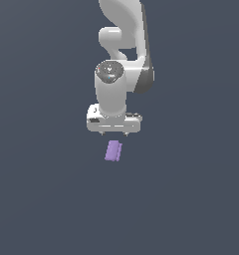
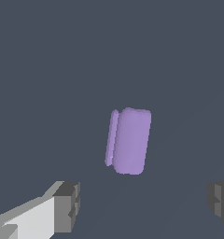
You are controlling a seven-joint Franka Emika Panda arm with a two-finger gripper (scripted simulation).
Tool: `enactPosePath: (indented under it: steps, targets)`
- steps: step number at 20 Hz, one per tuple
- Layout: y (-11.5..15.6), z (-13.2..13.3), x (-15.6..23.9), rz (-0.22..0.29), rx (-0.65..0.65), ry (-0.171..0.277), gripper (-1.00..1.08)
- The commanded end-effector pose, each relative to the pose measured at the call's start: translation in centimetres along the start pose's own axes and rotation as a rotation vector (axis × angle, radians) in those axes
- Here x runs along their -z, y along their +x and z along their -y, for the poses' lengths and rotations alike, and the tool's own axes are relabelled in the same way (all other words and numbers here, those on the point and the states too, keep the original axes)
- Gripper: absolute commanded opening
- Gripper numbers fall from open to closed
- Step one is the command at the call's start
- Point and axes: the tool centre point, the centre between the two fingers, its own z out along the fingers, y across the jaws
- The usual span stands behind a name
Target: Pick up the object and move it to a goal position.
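Below the gripper (image 1: 114,133), on the flat dark grey floor (image 1: 42,199), sits the object (image 1: 113,151), a small light-purple block with a stepped edge along one long side. From the exterior view I see it just under the white hand, apart from it, nothing touching. Wrist view confirms: the block (image 2: 129,141) lies ahead of the camera, roughly midway across the gap between the two fingers (image 2: 67,206), and neither pad is near it. Claw is spread wide, jaws well apart, holding nothing; the gap looks far wider than the block, so clearance is no issue. My read on progress: early. Approach looks about lined up, with the hand over the block, but the grasp is not done, the lift is not done, the transfer is not done. No goal marker shows in either view, so I cannot say where it has to end up or how far that is. What is left, as I judge it: descend until the pads bracket the block, close on it, lift, carry to goal. The block's long axis sits a little tilted in the wrist view; I'd check that the pads will close across the short faces before committing. The stepped side could make contact uneven, so watch for twist on closing.
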Motion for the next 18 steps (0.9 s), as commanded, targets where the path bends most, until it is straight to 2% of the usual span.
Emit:
enactPosePath:
  steps: [1,10,18]
  targets:
    - [0.0,0.0,0.0,0.0,0.0,0.0,1.0]
    - [-0.3,2.3,0.4,0.0,0.065,0.013,1.0]
    - [-0.2,2.2,-0.2,-0.003,0.054,0.013,1.0]
